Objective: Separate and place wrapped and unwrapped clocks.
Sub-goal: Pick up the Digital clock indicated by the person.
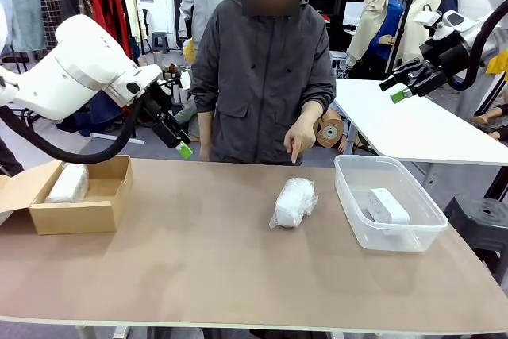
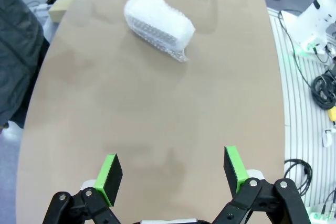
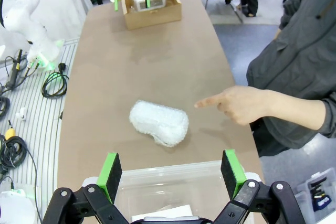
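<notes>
Frontally, bare clock [image 1: 387, 206] in tub [image 1: 347, 192]; at the wrists, left claw [image 2: 170, 169], right claw [image 3: 170, 169] fully agape, empty

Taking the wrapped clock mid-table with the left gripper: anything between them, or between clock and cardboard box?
Nothing visible. Bare table lies between the open left gripper and the wrapped clock, and on to the cardboard box. The person's hand points down just beyond the clock, off both paths.

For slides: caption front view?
Person points at middle wrapped clock; boxed wrapped clock left, bare clock in tub; left hand, right hand open.
</notes>
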Motion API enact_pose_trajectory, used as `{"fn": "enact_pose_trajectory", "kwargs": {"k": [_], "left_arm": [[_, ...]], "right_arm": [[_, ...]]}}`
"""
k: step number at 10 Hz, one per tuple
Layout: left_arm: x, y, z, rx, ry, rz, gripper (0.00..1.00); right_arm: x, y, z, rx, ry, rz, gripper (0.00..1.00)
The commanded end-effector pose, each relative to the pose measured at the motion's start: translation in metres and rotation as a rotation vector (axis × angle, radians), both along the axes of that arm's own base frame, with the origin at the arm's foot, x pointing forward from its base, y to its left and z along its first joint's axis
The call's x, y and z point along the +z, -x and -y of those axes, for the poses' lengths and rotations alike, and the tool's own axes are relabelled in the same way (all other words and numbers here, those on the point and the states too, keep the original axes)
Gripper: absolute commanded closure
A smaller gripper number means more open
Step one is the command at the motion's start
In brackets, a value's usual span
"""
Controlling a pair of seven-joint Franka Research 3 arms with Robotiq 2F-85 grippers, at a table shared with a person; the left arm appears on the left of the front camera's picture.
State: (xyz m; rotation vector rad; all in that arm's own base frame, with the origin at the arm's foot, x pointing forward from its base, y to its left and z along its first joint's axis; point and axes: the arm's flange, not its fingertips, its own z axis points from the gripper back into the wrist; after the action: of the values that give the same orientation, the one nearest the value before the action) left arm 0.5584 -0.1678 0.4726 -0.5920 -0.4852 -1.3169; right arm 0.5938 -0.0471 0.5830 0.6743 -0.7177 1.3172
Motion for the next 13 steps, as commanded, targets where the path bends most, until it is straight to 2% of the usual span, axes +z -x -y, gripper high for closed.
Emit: {"fn": "enact_pose_trajectory", "kwargs": {"k": [1, 6, 7, 10, 13], "left_arm": [[0.004, 0.001, 0.001, -0.001, -0.001, 0.008, 0.00], [0.000, 0.000, 0.001, -0.001, 0.000, 0.000, 0.00], [0.001, -0.002, 0.003, 0.117, -0.069, -0.020, 0.00], [0.000, 0.004, 0.037, 0.301, -0.128, -0.040, 0.00], [0.003, 0.027, 0.100, 0.340, -0.171, -0.043, 0.00]], "right_arm": [[0.002, 0.001, 0.000, -0.002, 0.003, 0.006, 0.00], [0.002, 0.001, 0.000, -0.002, 0.003, 0.006, 0.00], [0.002, 0.001, 0.000, -0.002, 0.003, 0.006, 0.00], [0.002, 0.001, 0.000, -0.002, 0.003, 0.006, 0.00], [0.002, 0.001, 0.000, -0.002, 0.003, 0.006, 0.00]]}}
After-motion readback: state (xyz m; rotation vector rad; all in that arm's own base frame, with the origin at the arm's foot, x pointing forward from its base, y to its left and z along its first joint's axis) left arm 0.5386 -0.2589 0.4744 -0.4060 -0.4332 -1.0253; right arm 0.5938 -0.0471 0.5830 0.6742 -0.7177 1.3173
